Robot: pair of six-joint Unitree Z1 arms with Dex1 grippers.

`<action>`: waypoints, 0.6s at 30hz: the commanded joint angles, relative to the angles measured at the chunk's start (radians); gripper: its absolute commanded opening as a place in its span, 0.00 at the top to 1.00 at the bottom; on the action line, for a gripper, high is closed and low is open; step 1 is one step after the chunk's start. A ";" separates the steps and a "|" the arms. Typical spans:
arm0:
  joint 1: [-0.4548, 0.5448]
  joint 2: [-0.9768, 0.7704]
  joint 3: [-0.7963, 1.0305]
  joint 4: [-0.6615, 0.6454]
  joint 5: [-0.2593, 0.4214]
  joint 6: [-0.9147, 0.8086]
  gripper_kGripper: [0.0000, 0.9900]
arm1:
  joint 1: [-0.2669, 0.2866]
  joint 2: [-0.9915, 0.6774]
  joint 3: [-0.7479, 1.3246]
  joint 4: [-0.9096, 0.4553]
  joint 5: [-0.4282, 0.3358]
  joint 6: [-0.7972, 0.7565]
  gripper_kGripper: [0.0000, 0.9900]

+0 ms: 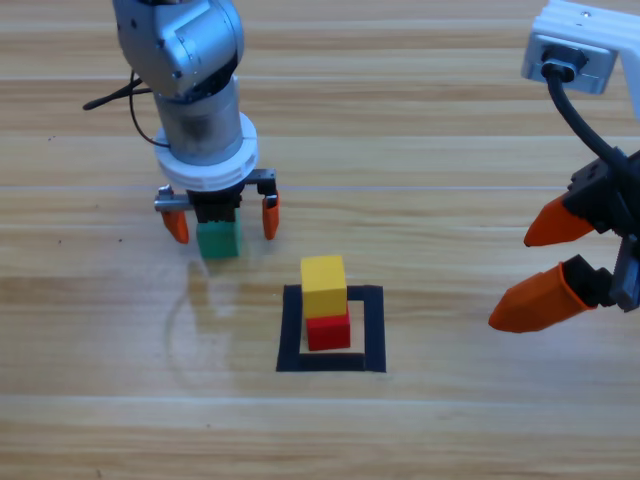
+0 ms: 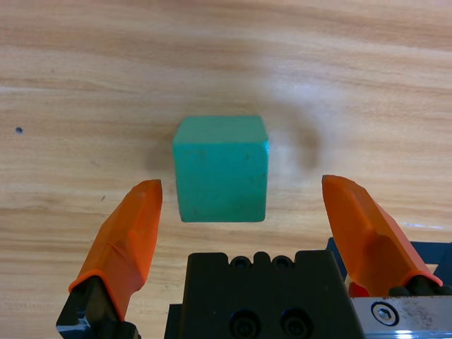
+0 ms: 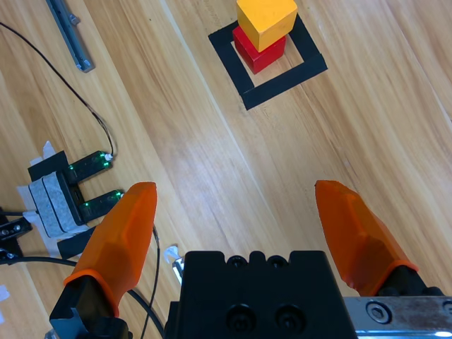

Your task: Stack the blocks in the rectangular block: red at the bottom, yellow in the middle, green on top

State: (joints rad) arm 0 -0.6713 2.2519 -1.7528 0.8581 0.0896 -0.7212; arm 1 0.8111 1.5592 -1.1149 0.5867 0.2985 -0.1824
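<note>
Over on the left, the left gripper point(image 1: 222, 218) points straight down at the wooden table point(image 1: 100, 400), its orange jaws spread wide; the green cube point(image 1: 218, 240) sits on the wood right between them, and the left wrist view shows the green cube point(image 2: 221, 169) with bare wood on either side, neither jaw touching it, so nothing is held here; the left gripper point(image 2: 240, 198) simply brackets it with room to spare; a thin black cable point(image 1: 125, 95) trails off behind the arm; moving to the middle, there's the black tape outline point(image 1: 331, 361), and inside it the red cube point(image 1: 328, 330) rests on the bare wood with the yellow cube point(image 1: 324, 285) stacked on top, slightly askew rather than square to it; the right wrist view picks up the same pair from afar, yellow cube point(image 3: 266, 21) on red cube point(image 3: 259, 51) within the black tape outline point(image 3: 282, 79); and out on the right, the right gripper point(image 1: 545, 265) waits well apart from the stack, jaws wide open and carrying nothing; right gripper point(image 3: 237, 212) over plain wood.
</note>
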 commanded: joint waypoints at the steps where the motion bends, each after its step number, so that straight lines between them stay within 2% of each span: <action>1: 0.027 0.018 0.016 -0.033 -0.007 -0.004 0.04 | -0.018 0.039 0.014 -0.018 -0.006 0.008 0.00; 18: 0.042 0.023 0.055 -0.062 -0.008 0.002 0.06 | -0.018 0.036 0.015 -0.018 -0.006 0.009 0.00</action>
State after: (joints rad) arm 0 -0.6522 2.2519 -1.7346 0.8225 0.0895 -0.7213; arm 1 0.8111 1.5593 -1.1149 0.5867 0.2985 -0.1810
